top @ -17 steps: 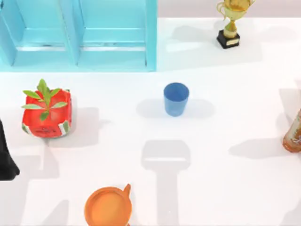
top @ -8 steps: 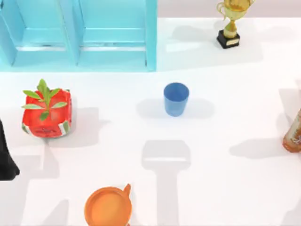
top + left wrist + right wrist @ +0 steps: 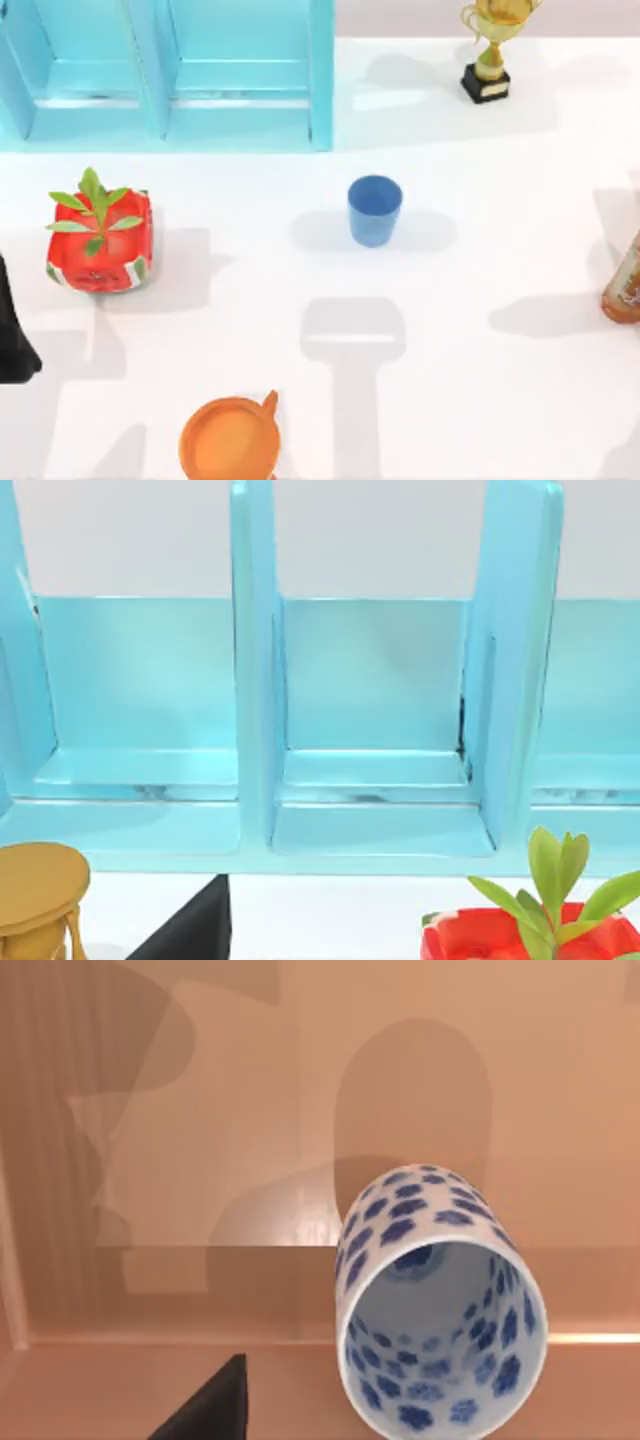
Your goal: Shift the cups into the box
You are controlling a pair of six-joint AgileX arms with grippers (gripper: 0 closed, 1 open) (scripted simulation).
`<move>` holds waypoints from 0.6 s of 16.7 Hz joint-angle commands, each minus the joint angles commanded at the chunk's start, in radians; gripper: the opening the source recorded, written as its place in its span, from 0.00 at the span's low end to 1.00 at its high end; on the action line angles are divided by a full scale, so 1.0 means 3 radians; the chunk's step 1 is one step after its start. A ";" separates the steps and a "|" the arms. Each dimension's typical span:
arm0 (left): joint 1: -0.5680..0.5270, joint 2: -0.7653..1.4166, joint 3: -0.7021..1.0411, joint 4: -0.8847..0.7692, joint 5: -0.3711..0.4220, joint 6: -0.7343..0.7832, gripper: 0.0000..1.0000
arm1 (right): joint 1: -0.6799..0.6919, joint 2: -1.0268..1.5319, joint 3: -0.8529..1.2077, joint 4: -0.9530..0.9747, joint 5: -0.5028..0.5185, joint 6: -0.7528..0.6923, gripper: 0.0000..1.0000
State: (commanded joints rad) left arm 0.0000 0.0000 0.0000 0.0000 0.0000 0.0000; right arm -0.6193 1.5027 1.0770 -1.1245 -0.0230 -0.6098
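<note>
While the blue cup (image 3: 375, 209) stands upright at mid-table, clear of the turquoise box (image 3: 165, 75) at the far left, the floral cup (image 3: 438, 1305) sits on a tan surface in the right wrist view; neither gripper's grip can be told.

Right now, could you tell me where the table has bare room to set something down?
The widest bare patch lies on the table right of the orange cup, below the blue cup and left of the bottle. Another lies between the blue cup and the trophy. The left side is crowded by the red planter and the blue shelf.
</note>
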 joint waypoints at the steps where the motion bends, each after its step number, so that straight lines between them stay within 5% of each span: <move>1: 0.0000 0.0000 0.0000 0.0000 0.0000 0.0000 1.00 | 0.0000 0.0000 0.0000 0.0000 0.0000 0.0000 1.00; 10: 0.0000 0.0000 0.0000 0.0000 0.0000 0.0000 1.00 | -0.0025 0.0040 0.0700 -0.0691 0.0000 -0.0023 1.00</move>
State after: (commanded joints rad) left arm 0.0000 0.0000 0.0000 0.0000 0.0000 0.0000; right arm -0.6268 1.5146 1.2870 -1.3318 -0.0230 -0.6167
